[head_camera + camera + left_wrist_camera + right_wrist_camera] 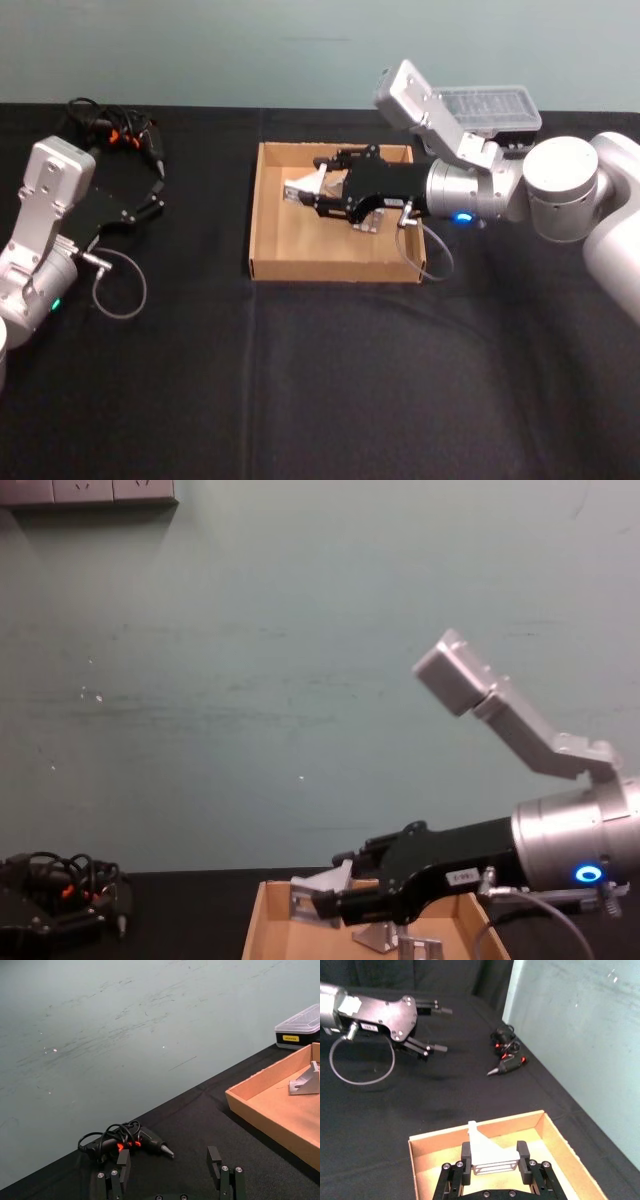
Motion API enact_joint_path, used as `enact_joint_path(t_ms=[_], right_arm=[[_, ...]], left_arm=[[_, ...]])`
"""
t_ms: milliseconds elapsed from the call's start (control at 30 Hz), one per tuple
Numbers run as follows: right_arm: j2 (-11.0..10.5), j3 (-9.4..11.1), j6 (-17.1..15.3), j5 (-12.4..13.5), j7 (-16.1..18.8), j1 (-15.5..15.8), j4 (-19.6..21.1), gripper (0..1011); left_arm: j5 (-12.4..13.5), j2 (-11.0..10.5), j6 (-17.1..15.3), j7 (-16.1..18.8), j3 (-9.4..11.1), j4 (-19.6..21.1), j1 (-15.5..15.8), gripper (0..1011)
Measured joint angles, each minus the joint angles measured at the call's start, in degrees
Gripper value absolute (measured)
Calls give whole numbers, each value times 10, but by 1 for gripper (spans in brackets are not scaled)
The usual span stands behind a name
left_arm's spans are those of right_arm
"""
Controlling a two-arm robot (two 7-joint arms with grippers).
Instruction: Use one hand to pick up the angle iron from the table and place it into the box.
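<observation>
One angle iron [487, 1152] sits clamped between the right gripper's [303, 190] fingers, held above the floor of the box [275, 262], so release means going straight down. The left gripper [150, 190], fingers apart, idles over the table [320, 380] well to the left.

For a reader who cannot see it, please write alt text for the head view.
The right gripper holds a pale angle iron over the tan cardboard box on the black table. The left gripper rests open at the left, near a corded tool.
</observation>
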State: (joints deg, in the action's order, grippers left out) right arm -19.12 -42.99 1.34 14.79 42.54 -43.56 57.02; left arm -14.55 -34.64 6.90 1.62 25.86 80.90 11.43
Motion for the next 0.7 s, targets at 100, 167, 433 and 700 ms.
enact_joint_path(t_ms=[100, 167, 433, 700], right_arm=[[8, -4, -3, -8, 1, -6, -14, 547], [16, -8, -6, -15, 5, -12, -26, 547], [33, -18, -14, -39, 21, -21, -47, 547], [38, -19, -21, -57, 26, -23, -52, 547]], left_arm=[[0, 0, 0, 0, 0, 0, 0, 1000], [0, 0, 0, 0, 0, 0, 0, 1000], [0, 0, 0, 0, 0, 0, 0, 1000], [0, 0, 0, 0, 0, 0, 0, 1000]])
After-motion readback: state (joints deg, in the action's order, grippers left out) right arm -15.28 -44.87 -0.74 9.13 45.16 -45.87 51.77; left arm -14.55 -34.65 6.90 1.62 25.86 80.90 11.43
